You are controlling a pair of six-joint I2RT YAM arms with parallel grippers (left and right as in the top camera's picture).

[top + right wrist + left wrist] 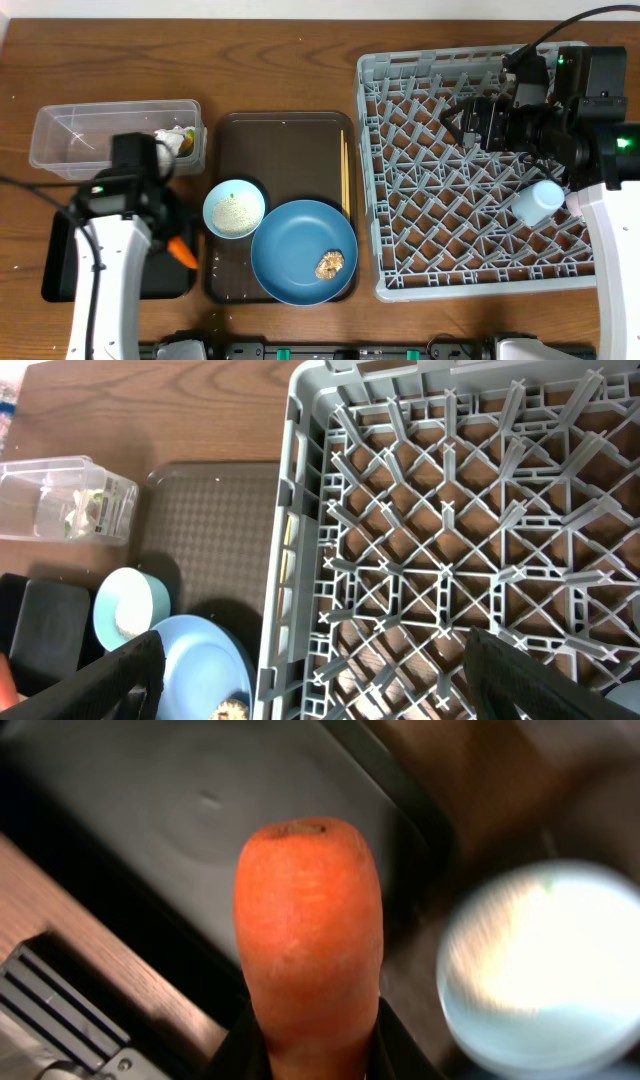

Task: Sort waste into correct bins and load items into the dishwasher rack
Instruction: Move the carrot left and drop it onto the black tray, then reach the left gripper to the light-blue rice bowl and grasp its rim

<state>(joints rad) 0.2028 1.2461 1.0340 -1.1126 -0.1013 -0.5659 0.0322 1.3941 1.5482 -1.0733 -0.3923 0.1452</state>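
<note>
Your L gripper [318, 1058] is pinched narrow on the small orange carrot [308, 920]. It grips 1 end only, so most of the carrot sticks out past the jaws. The carrot hangs over the right part of the shallow black tray [150, 810], close to that tray's right rim. Expect it to be light and stiff, not fragile, but it's tapered w/ smooth skin, so an end pinch can let it pivot or squirt out. A hold nearer the thick middle would be safer, and it'll prob. roll once released. The tray rim looks low, so let go well inside the rim, not at it. For room, the pale blue bowl [234, 210] w/ loose white rice sits just right of the carrot on the dark brown serving tray [290, 140]. Don't swing that way. The clear tub [60, 140] lies beyond the black tray and has some scraps at its right end. Your R gripper [315, 650] is spread wide w/ nothing in it, over the far part of the dishwasher rack [400, 285]. It's well apart from the L arm, so no clash looks likely. 1 small light blue cup [537, 200] lies in the rack.
</note>
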